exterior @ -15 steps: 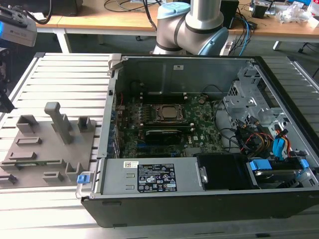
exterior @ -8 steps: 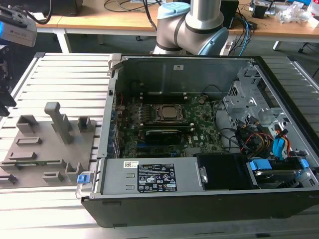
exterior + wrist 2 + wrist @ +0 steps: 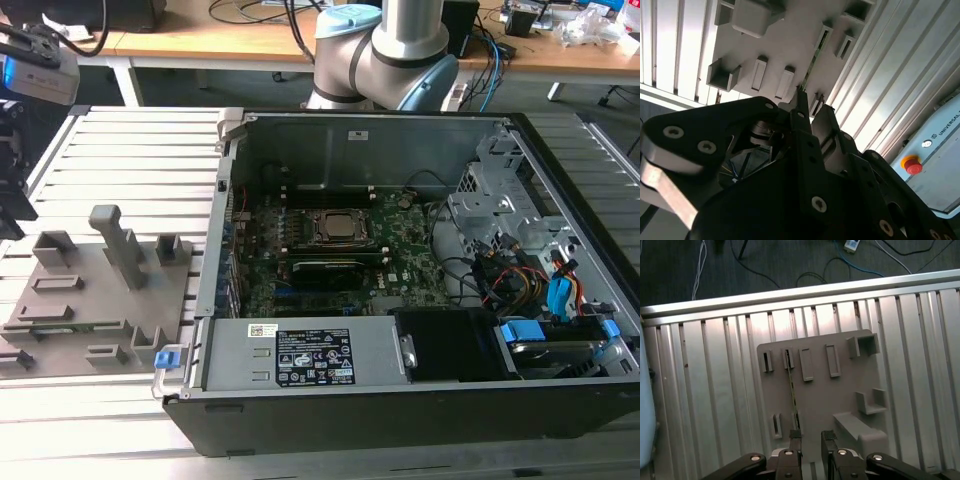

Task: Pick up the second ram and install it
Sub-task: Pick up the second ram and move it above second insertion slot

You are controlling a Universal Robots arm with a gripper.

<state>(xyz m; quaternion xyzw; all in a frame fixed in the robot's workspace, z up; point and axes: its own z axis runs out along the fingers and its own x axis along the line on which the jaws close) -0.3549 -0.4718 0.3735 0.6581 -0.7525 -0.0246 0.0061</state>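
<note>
The gripper (image 3: 811, 438) hangs over the tray (image 3: 100, 295) (lower left of the exterior view), jaws apart and empty. The ram (image 3: 792, 390) stands on edge in the tray, in line with one fingertip (image 3: 795, 440) rather than between both. Descending so would likely strike and chip it.

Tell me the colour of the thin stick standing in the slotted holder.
Green; the ram shows best in the first wrist view.

Ram (image 3: 792, 390) green. Fixture (image 3: 815, 385) plain grey. Bench (image 3: 715, 405) silver, ribbed. Gripper (image 3: 812, 436) black. Motherboard (image 3: 400, 255) green. Button (image 3: 913, 165) red. Clip (image 3: 168, 357) blue.
</note>
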